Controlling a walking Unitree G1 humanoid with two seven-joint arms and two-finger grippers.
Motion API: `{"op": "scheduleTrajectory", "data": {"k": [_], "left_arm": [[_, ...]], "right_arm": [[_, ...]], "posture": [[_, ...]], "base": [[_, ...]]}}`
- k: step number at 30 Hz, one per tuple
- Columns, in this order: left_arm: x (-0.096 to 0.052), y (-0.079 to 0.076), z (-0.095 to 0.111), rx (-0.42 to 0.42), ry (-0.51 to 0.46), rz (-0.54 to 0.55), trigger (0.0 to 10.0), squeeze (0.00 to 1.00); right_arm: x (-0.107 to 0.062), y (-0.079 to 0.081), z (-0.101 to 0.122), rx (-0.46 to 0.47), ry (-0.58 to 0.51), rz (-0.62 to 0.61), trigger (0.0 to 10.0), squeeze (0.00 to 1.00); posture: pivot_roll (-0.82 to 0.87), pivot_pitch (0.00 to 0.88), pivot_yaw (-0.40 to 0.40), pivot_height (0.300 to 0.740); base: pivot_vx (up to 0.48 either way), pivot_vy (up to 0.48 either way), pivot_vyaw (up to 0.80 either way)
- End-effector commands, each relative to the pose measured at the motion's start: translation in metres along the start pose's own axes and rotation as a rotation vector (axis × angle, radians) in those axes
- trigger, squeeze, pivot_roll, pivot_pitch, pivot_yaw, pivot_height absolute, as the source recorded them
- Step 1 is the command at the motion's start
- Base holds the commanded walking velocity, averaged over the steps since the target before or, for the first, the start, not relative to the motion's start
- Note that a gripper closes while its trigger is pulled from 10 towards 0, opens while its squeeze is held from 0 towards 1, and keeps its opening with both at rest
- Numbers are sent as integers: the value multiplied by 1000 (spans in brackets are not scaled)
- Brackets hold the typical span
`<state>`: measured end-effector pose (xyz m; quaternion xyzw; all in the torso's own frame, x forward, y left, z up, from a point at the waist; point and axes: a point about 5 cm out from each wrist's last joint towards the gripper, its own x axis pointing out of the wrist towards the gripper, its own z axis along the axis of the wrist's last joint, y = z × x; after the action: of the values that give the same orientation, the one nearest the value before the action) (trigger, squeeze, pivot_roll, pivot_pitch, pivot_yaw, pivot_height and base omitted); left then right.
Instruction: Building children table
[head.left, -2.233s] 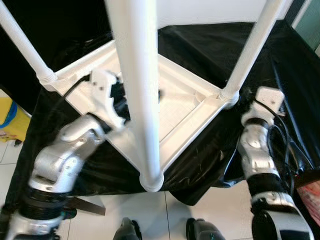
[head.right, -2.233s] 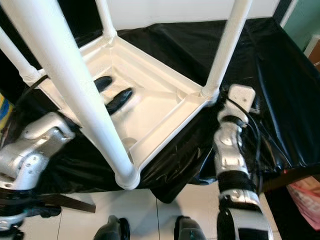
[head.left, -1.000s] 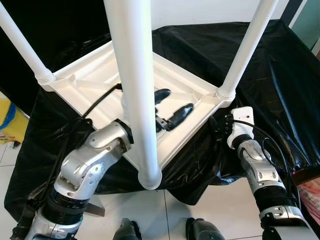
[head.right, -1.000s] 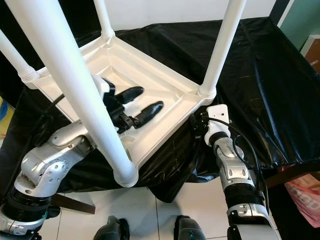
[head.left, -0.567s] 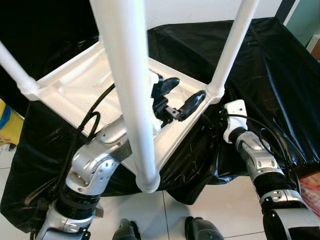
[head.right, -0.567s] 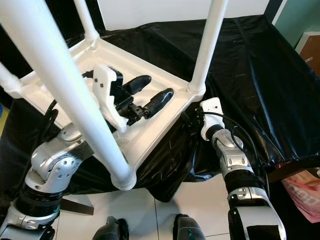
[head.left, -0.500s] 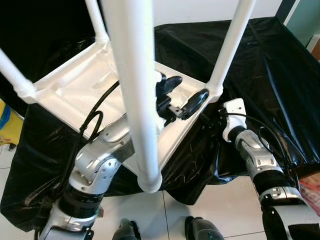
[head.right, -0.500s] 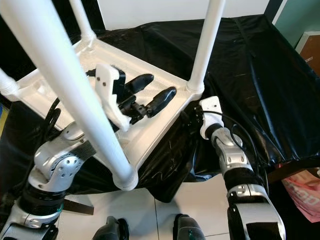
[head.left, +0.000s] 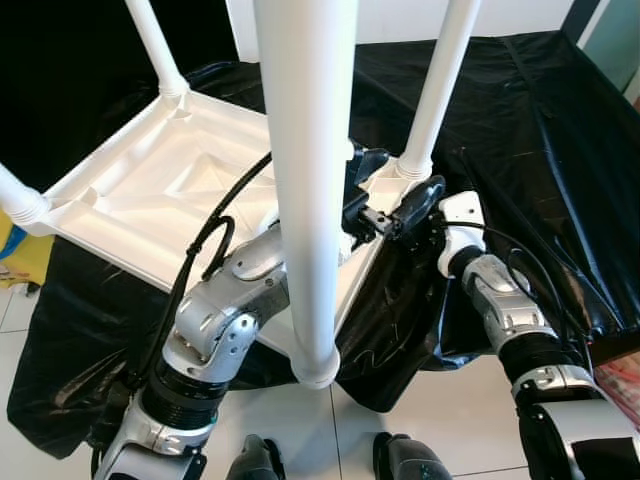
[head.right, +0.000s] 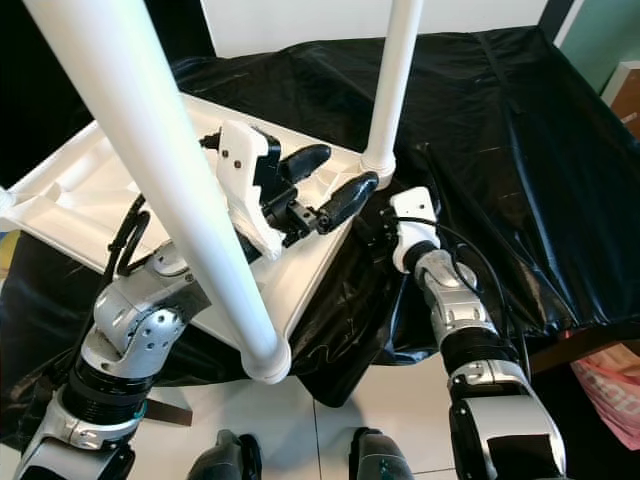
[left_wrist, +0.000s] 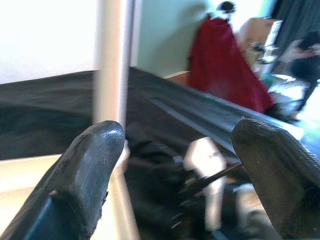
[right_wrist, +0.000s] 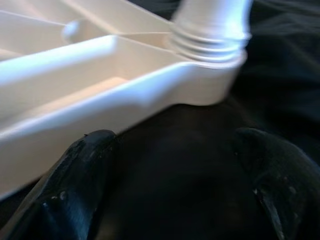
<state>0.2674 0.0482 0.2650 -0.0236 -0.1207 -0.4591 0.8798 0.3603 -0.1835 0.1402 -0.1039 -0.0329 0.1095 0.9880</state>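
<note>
Lying upturned on the black sheet (head.left: 520, 110), the table (head.left: 150, 190) has the left gripper (head.right: 330, 185) spread empty over its corner; right gripper (right_wrist: 175, 165) spread empty beneath.

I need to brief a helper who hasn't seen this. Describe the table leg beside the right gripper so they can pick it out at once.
Start from the upturned white table on the black sheet. At the corner nearest the right gripper stands one white leg, ending in a ribbed collar. Unlike the thick-looking leg in the foreground, it rises beyond the left gripper.
</note>
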Motion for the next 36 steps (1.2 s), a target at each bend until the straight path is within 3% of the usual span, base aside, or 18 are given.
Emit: {"op": "scheduleTrajectory", "data": {"k": [1,2,4,6,8,16,18,20,23,24,32,34,35,36], "left_arm": [[-19,23,-12,57,74,44,10000,0],[-29,35,-16,94,113,65,10000,0],[-29,35,-16,94,113,65,10000,0],[-45,53,-24,146,179,84,10000,0],[-53,62,-29,167,209,85,10000,0],[-70,71,-35,198,257,13,10000,0],[-75,71,-36,198,276,-28,10000,0],[-87,71,-44,193,344,-101,10000,0],[-93,71,-46,199,369,-131,10000,0],[-99,70,-47,201,395,-172,10000,0],[-118,69,-48,202,481,-268,10000,0],[-122,72,-47,217,500,-284,10000,0],[-122,72,-47,217,500,-284,10000,0],[-122,74,-46,223,500,-288,10000,0]], "right_arm": [[-13,-14,-4,10,-25,-103,10000,0],[-18,-19,-3,18,-45,-146,10000,0],[-18,-19,-3,18,-45,-146,10000,0],[-30,-21,-3,29,-73,-200,10000,0],[-37,-19,-3,33,-91,-215,10000,0],[-55,-2,9,74,-183,-168,10000,0],[-60,8,16,91,-219,-114,10000,0],[-77,31,26,112,-252,96,10000,0],[-85,39,27,123,-245,193,10000,0],[-97,45,28,128,-215,303,10000,0],[-124,44,33,124,-121,561,10000,0],[-135,43,39,96,-68,733,10000,0],[-135,43,39,96,-68,733,10000,0],[-140,44,42,85,-42,808,10000,0]], "posture": [[-7,185,58,740],[-7,183,56,740],[-7,183,56,740],[-12,178,47,740],[-21,175,46,740],[-35,170,41,740],[-42,169,40,740],[-46,171,42,740],[-49,173,42,740],[-50,175,43,740],[-52,177,52,740],[-47,177,57,740],[-47,177,57,740],[-47,177,57,740]], "base": [[0,0,0],[0,0,0],[0,0,0],[0,0,0],[0,0,0],[0,0,0],[0,0,0],[0,0,0],[0,0,0],[0,0,0],[0,0,0],[0,0,0],[0,0,0],[0,0,0]]}}
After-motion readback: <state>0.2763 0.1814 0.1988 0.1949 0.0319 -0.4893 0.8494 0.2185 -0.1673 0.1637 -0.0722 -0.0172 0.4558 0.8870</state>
